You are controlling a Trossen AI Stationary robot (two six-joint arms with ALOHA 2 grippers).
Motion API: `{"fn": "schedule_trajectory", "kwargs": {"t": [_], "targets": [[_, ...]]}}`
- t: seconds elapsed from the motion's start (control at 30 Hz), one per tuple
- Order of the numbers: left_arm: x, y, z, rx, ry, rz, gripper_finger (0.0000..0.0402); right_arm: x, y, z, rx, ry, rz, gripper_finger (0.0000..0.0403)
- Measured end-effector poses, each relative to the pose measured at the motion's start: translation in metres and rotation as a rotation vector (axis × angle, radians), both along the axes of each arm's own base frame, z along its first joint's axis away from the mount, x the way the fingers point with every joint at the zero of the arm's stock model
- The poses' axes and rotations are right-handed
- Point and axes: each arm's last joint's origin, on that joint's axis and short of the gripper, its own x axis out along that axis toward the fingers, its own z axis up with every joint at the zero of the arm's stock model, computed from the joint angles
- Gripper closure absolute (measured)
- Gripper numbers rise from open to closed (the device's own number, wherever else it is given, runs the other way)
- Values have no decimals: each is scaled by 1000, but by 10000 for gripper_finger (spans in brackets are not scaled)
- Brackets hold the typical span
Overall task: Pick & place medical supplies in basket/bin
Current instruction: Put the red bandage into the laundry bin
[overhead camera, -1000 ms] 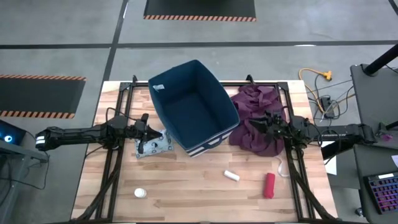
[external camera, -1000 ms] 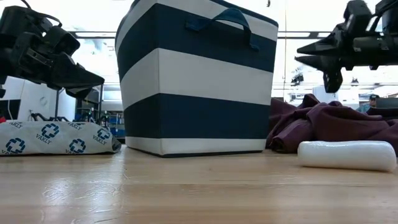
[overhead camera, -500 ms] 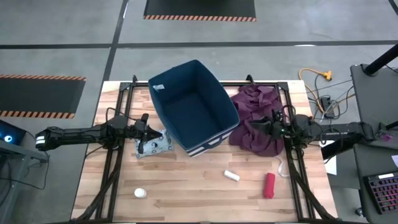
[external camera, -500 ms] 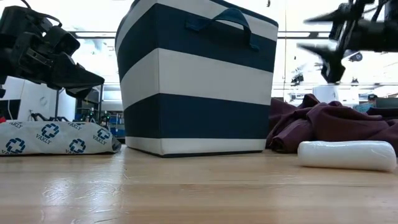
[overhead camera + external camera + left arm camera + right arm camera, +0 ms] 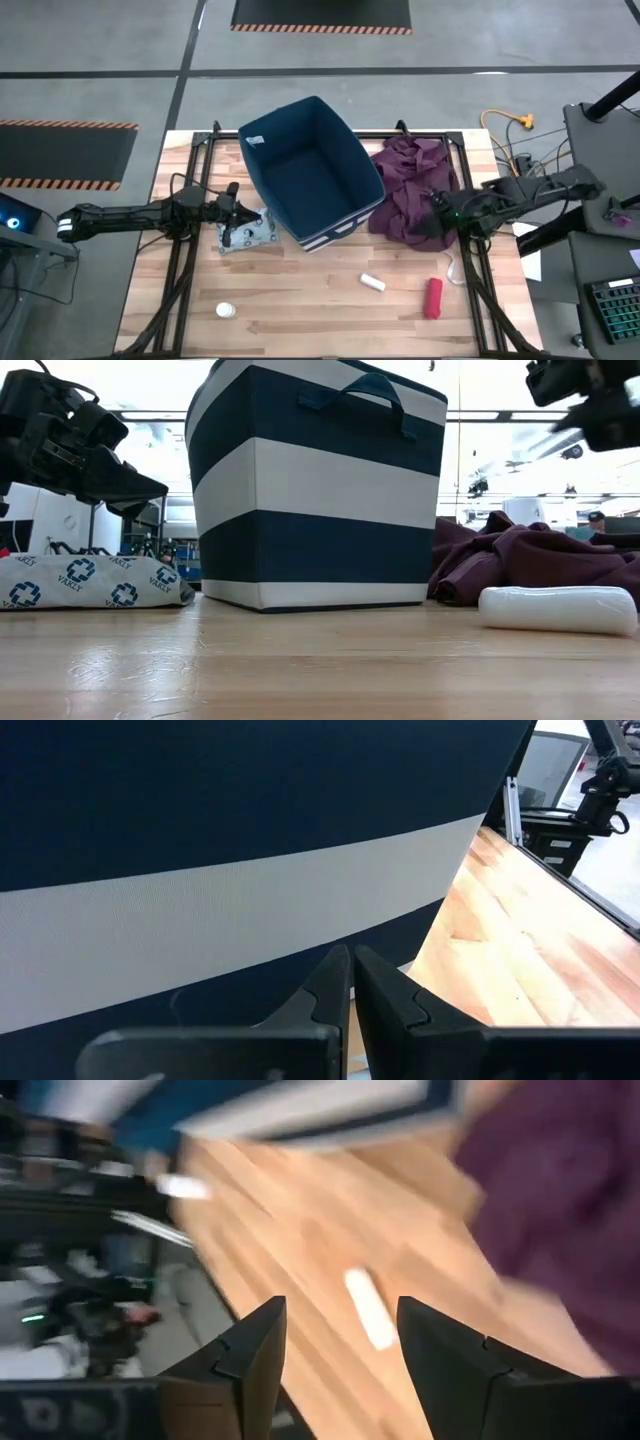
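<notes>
Right end effector sits over the maroon cloth, fingers spread wide, holding nothing. Small white cylinder lies on the surface toward the front edge and bin-side of it, long axis skewed to the surface edges; red roll is just past, standing lengthwise front-to-back. Right arm is nearer both. Left end effector is closed and empty over the patterned packet (beside the navy bin).
</notes>
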Motion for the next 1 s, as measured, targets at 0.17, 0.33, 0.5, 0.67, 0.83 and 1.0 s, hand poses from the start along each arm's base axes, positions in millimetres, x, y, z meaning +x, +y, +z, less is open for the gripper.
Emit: {"fn": "schedule_trajectory", "kwargs": {"t": [0.17, 0.33, 0.5, 0.67, 0.83, 1.0], "targets": [[0, 0, 0, 1, 0, -1, 400, 18, 24, 3, 154, 231, -56, 227], [0, 0, 0, -6, 0, -1, 400, 36, 58, -16, 262, 481, -89, 227], [0, 0, 0, -19, 0, 2, 400, 45, 92, -46, 262, 716, -86, 227], [0, 0, 0, -20, 0, 3, 400, 47, 118, -69, 216, 842, -164, 227], [0, 0, 0, -20, 0, 3, 400, 43, 134, -87, 163, 918, -214, 222], [0, 0, 0, -21, 0, 3, 400, 40, 137, -103, 66, 999, -246, 191]]}}
